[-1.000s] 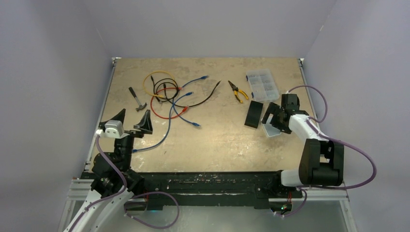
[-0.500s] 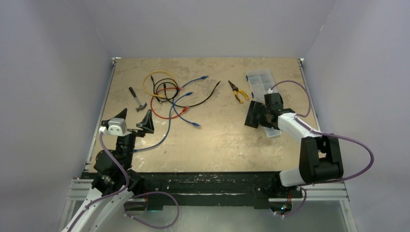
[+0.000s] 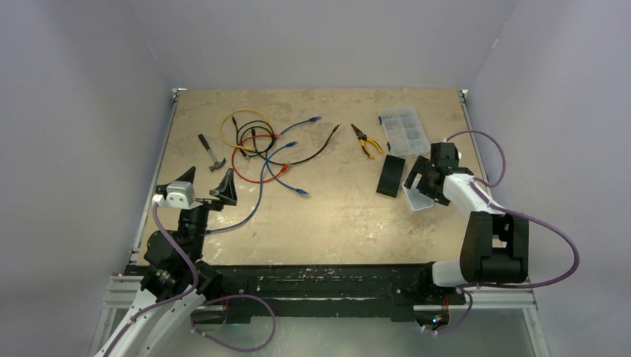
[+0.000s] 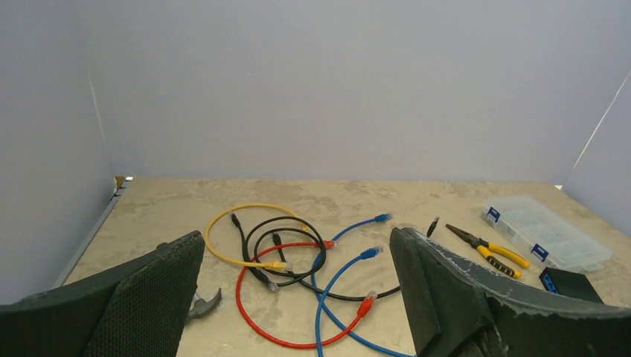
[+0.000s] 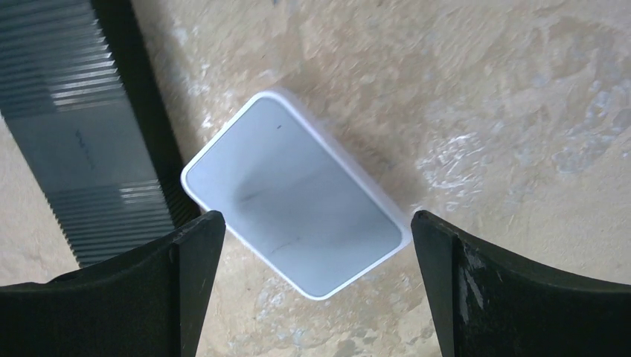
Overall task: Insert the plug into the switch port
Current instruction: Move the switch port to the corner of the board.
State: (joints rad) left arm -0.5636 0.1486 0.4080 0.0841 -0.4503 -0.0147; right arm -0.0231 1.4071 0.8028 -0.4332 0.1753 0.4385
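Right gripper (image 5: 316, 219) wide open, over white box (image 5: 294, 190)

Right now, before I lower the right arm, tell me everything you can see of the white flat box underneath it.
The white flat rounded-corner plastic box lies flat on the beige table, turned diagonally. Its top face is smooth and plain with faint scuffs; no ports or markings show. One corner reaches the black ribbed box beside it, though contact is unclear. The right end effector hovers above, jaws open, not touching it.

Plain pale lilac walls (image 3: 320, 37) enclose a mottled beige tabletop (image 3: 335, 216) on three sides under even light.
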